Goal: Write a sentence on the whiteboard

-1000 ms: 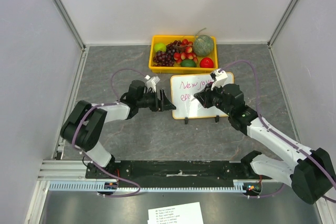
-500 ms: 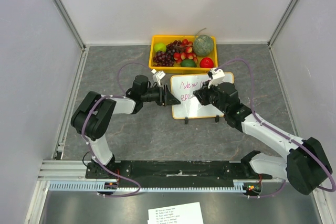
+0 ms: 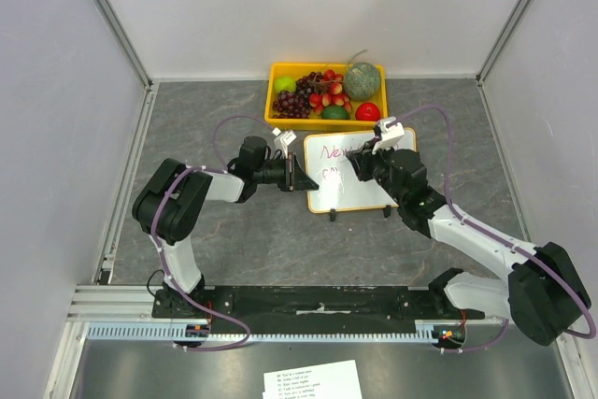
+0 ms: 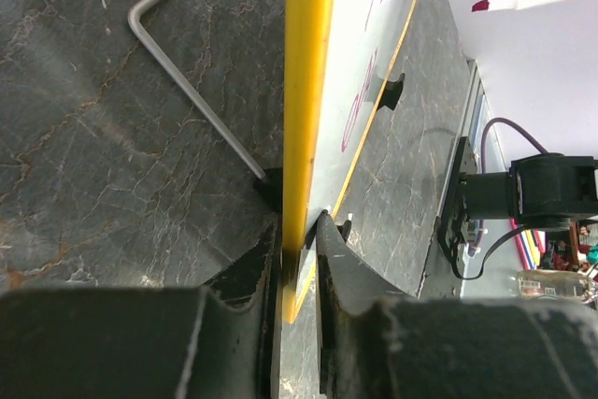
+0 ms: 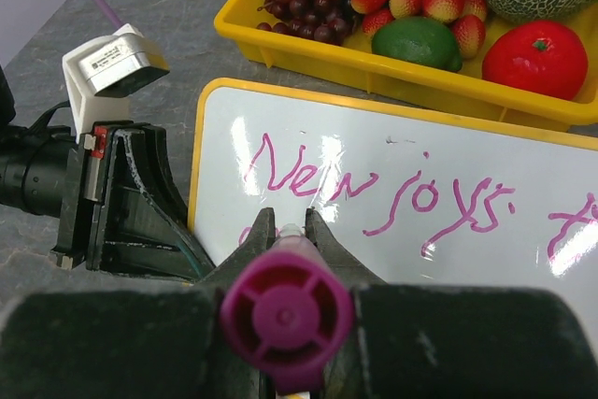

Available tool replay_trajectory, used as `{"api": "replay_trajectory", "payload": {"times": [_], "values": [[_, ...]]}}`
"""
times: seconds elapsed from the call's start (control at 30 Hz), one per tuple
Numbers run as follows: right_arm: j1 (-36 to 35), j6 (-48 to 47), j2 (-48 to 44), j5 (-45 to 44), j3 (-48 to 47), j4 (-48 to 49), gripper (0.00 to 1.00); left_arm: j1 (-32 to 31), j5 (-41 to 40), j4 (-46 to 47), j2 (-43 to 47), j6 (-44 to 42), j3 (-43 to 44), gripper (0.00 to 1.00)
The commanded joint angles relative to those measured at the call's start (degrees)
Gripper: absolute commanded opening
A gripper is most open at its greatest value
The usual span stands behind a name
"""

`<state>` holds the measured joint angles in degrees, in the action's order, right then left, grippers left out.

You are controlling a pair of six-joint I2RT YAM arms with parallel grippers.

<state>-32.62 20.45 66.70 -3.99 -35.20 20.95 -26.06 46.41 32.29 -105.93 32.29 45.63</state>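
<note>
The whiteboard (image 3: 369, 192) with its orange-tan frame stands tilted on the table in front of the fruit tray. The sentence (image 5: 374, 184) in pink-purple marker begins "New joys" on the top line; a second line starts below it, mostly hidden by my right gripper. My left gripper (image 3: 304, 178) is at the board's left edge, its jaws closed over the yellow frame (image 4: 308, 44). My right gripper (image 5: 284, 221) is shut on a pink-purple marker (image 5: 287, 310), pointed at the board's lower left writing area. The marker's tip (image 4: 486, 5) hovers just off the board face.
A yellow tray (image 3: 277, 119) of grapes, strawberries, a melon and other fruit sits directly behind the board. The board's wire stand (image 4: 187, 81) rests on the grey table behind it. A printed paper sheet (image 3: 313, 380) lies at the near edge.
My left gripper slid right onto the board's left edge and closed on its frame. My right gripper shifted slightly toward the board's top edge, the marker still in it.
</note>
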Motion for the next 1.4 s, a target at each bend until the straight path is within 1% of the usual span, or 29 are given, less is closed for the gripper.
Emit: {"api": "replay_trajectory", "payload": {"times": [0.0, 0.13, 0.33, 0.53, 0.9, 1.37], "values": [[-1.4, -2.4, 0.4, -2.7, 2.0, 5.9, 0.0, 0.2, -3.8, -4.2, 2.1, -1.2, 1.0, 0.1], [-2.6, -3.2, 0.7, -3.9, 2.4, 6.3, 0.0, 0.1, -4.8, -6.4, 2.0, -1.7, 1.1, 0.02], [-4.8, -3.5, 1.5, -7.9, 4.4, 9.4, 0.0, 0.2, -4.3, -7.6, 1.6, -2.1, 1.5, 0.02], [-5.4, -2.9, 1.9, -12.3, 5.1, 10.9, 0.0, 0.1, -4.6, -8.3, 1.6, -2.5, 1.7, 0.02], [-5.5, -2.3, 4.9, -12.9, 2.9, 12.1, 0.0, 0.1, -4.3, -9.9, 1.3, -3.5, 2.5, 0.02], [-5.7, -1.9, 4.8, -14.2, 2.3, 13.7, 0.0, 0.1, -3.6, -10.6, 0.8, -3.6, 3.2, 0.02]]}}
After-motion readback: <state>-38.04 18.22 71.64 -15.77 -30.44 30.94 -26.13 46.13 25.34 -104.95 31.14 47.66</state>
